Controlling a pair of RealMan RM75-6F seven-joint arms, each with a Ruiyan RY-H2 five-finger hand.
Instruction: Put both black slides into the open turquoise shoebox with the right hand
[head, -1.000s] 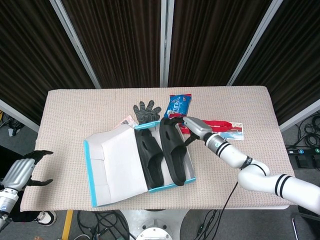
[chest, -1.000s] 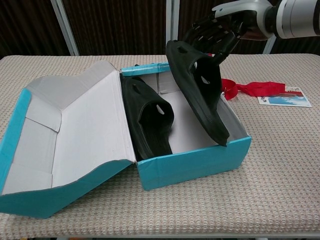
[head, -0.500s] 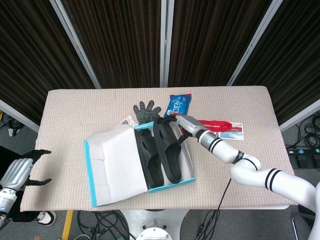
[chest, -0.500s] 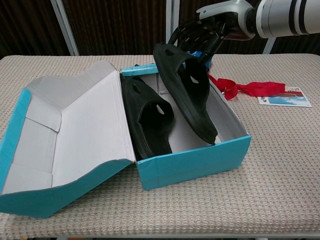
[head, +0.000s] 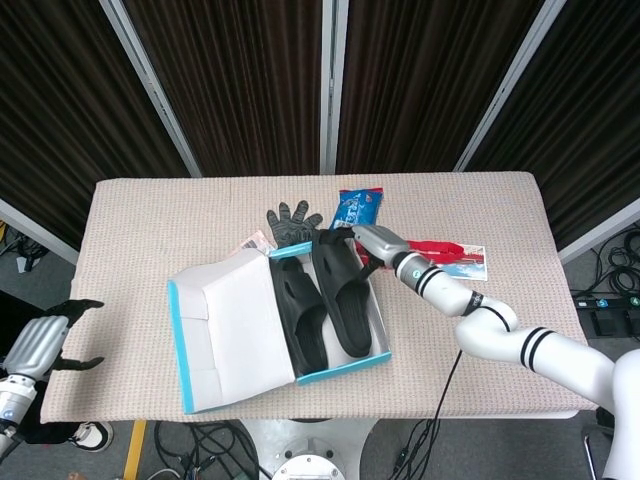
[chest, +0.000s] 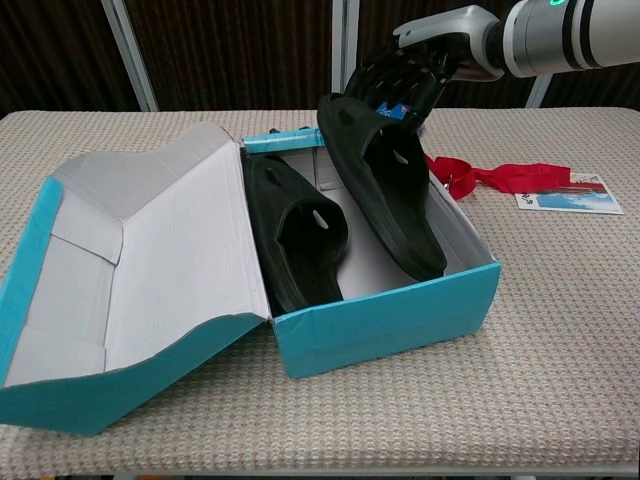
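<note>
The right hand (chest: 405, 75), silver-shelled with dark fingers (chest: 385, 72), grips the toe end of a matte black moulded slide (chest: 385, 180). This slide is tilted: its heel rests down inside the turquoise shoebox (chest: 400, 320) near the front wall, while its toe is lifted above the rear rim at the box's 12 o'clock edge. The second black slide (chest: 295, 235), smooth rubbery foam with an oval vent hole, lies in the box on the 9 o'clock side of the held one, leaning against the hinged lid (chest: 150, 260). The lid is thin card, white inside and turquoise outside, folded open toward 9 o'clock.

The bench (head: 150, 210) wears a beige waffle-textured cloth. Beyond the box, at 12 o'clock, lie a black knit glove (head: 290, 222) and a shiny blue snack packet (head: 357, 208); toward 3 o'clock a red ribbon lanyard (chest: 510, 176) trails to a flat printed card (chest: 570, 201).

The left hand (head: 45, 345) hangs off the bench's 8 o'clock corner, fingers spread, holding nothing.
</note>
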